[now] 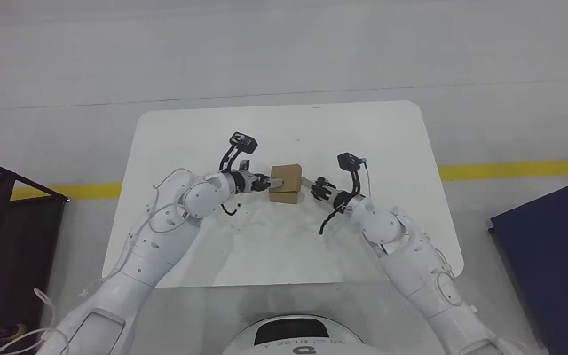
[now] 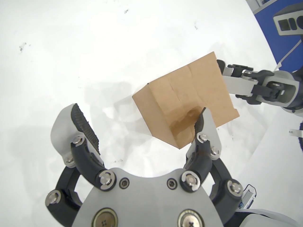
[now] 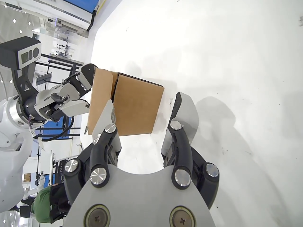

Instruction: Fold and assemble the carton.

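Note:
A small brown carton (image 1: pixel 286 184) stands folded into a box shape near the middle of the white table (image 1: pixel 177 142). My left gripper (image 1: pixel 263 182) is at its left side, open; in the left wrist view one fingertip (image 2: pixel 203 121) rests against the carton (image 2: pixel 187 93) while the other finger (image 2: pixel 80 124) hangs free over the table. My right gripper (image 1: pixel 311 187) is at the opposite side, also open. In the right wrist view one finger (image 3: pixel 107 112) lies across the carton (image 3: pixel 135 105) and the other finger (image 3: pixel 181 105) stands just off its edge. A seam between two panels gapes slightly.
The table's edges lie well away from the carton on all sides. A yellow floor line (image 1: pixel 506 169) runs behind the table, a dark blue object (image 1: pixel 537 257) stands to the right and a dark frame (image 1: pixel 22 222) to the left.

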You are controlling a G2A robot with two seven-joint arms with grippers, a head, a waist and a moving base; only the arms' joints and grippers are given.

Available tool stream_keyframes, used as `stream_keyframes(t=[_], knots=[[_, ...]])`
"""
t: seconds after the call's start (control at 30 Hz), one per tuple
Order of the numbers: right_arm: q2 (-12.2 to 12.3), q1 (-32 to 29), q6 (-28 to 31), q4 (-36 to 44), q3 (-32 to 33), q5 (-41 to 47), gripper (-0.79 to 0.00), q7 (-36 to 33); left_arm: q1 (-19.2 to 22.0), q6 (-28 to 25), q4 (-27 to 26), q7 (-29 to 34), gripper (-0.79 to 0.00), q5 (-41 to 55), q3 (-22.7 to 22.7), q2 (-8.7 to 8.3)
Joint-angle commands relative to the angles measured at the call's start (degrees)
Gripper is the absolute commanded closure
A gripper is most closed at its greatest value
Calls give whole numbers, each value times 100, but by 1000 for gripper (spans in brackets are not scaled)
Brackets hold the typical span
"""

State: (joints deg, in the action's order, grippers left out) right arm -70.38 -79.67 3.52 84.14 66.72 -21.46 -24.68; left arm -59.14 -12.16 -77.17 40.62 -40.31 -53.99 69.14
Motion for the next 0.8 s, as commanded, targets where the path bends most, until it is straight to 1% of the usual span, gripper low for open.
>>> stream_keyframes(t=[0.0, 0.3, 0.53, 0.7, 0.77], knots=[[-3, 6, -28, -4, -4, 11, -465, -2, -5, -16, 1, 0, -785, 1, -24, -4], [-5, -4, -172, 81, 33, -3, -496, 98, -38, -65, -10, 8, -785, 43, -83, -10], [27, -136, -229, 266, 192, -37, -486, 145, -45, -85, -7, 11, -785, 45, -111, -10], [29, -151, -260, 428, 106, -212, -483, 53, -56, -89, -11, 8, -785, 38, -118, -9], [24, -125, -276, 447, 71, -232, -471, 14, -62, -87, -15, 5, -785, 34, -117, -7]])
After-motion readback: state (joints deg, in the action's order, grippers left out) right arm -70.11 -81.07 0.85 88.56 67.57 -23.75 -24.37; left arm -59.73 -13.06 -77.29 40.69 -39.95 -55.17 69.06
